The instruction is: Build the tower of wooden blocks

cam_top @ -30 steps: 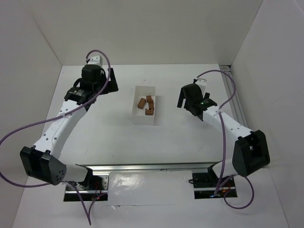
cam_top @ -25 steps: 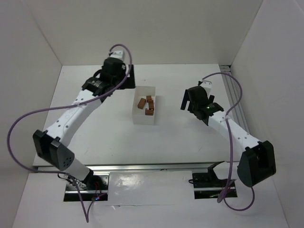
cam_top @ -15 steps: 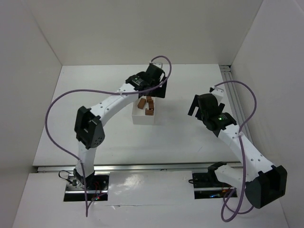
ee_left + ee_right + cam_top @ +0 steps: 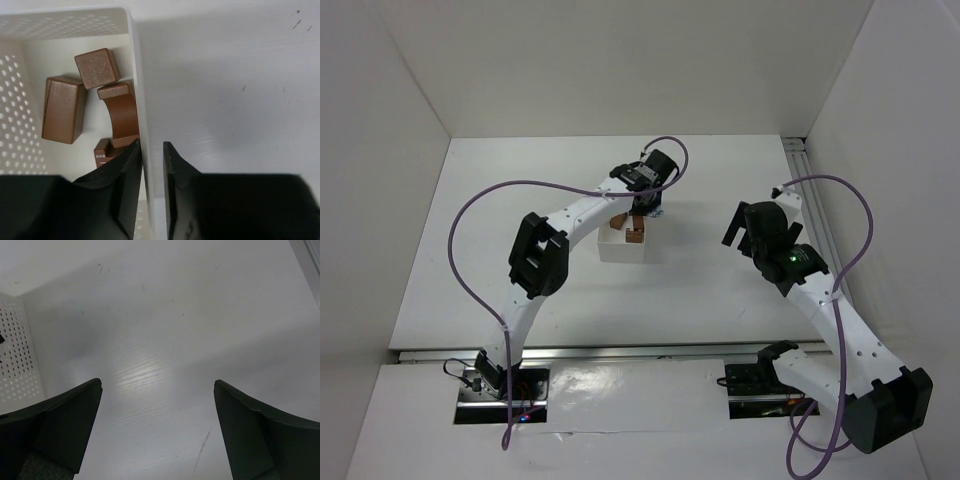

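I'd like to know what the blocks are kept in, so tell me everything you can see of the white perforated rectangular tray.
The white rectangular tray looks like plastic, with low upright walls punched with rows of small holes and a plain floor. It sits flat on the white table, about mid-table between the two arms. Four reddish-brown wood blocks lie loose inside it, unstacked. The left gripper straddles one wall, with one finger inside against it and the other outside, a sliver clear of it.

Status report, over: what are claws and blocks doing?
Left claw straddling tray wall, grip unclear. Right claw open, empty. Wood blocks loose inside, nothing stacked.
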Robot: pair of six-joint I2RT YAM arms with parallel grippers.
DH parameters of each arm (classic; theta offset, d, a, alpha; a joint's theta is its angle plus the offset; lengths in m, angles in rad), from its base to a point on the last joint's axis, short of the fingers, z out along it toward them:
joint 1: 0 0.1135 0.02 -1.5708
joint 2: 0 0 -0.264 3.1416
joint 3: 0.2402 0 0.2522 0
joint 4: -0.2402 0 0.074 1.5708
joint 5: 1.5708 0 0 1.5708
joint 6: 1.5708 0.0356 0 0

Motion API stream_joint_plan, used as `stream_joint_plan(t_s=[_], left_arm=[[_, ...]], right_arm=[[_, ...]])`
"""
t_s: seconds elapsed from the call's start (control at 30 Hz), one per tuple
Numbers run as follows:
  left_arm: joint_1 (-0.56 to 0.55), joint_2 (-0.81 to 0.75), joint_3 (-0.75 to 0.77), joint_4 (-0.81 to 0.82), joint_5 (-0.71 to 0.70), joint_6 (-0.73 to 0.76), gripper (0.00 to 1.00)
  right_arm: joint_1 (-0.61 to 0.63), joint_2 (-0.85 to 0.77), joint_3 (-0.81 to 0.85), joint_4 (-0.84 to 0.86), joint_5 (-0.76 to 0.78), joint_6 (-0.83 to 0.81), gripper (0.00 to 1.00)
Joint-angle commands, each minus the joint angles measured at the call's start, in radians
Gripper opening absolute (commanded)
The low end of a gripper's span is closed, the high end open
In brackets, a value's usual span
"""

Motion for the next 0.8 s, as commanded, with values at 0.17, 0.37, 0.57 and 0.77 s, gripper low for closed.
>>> stream_joint_plan(t_s=[0.17,0.37,0.57,0.77], left_arm=[[0.002,-0.006,-0.012,0.022,-0.003,-0.007,0.23],[0.002,0.012,-0.003,-0.001,-0.003,0.004,0.10],[0.002,-0.090,0.019,-0.026,0.099,0.054,0.00],[0.106,-0.251,-0.016,0.055,0.562,0.099,0.00]], right_arm=[[-0.005,0.011,-0.014,-0.014,0.005,0.013,1.00],[-0.005,0.020,-0.014,-0.004,-0.013,0.004,1.00],[-0.005,0.020,0.018,-0.004,-0.003,-0.006,1.00],[-0.005,0.020,0.038,-0.004,0.007,-0.026,1.00]])
